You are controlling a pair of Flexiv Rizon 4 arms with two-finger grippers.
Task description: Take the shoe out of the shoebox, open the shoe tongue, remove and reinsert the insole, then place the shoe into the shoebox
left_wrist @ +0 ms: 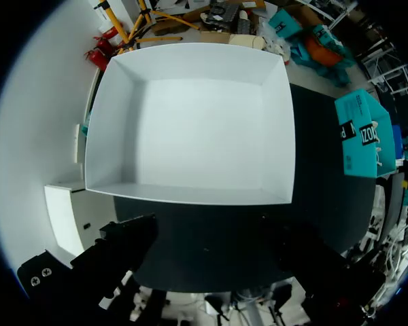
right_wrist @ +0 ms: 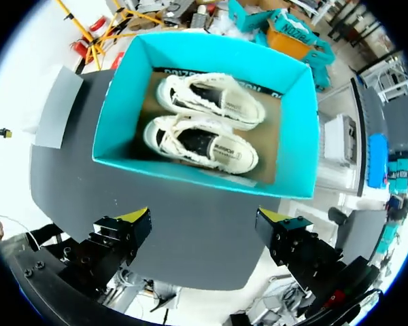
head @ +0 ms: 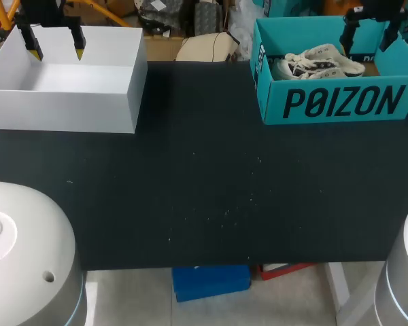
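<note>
Black bench [head: 204, 197], two boxes along its far edge, well apart: a white box [head: 61, 112] on the left side and a teal shoebox [head: 333, 102] on the right side.

Task item: the shoes [right_wrist: 204, 122], an off-white pair with dark insides and frayed-looking rims. Both lie in the shoebox side by side, just beside each other, soles down and openings up. They rest on the brown floor of the shoebox, a strip of which shows at one end.

The right hand [right_wrist: 204, 219] hangs above the shoebox. Its fingers are spread wide, so it is released and touches neither the shoes nor the shoebox walls. In the right wrist view its yellow tips stand over bare bench, just short of the shoebox's near wall.

The left hand [head: 54, 42] hangs above the white box with its yellow tips well apart, so it is released. In the left wrist view the white box lies ahead of the fingers, open side up, and the shoebox sits off to one side across the bench.
</note>
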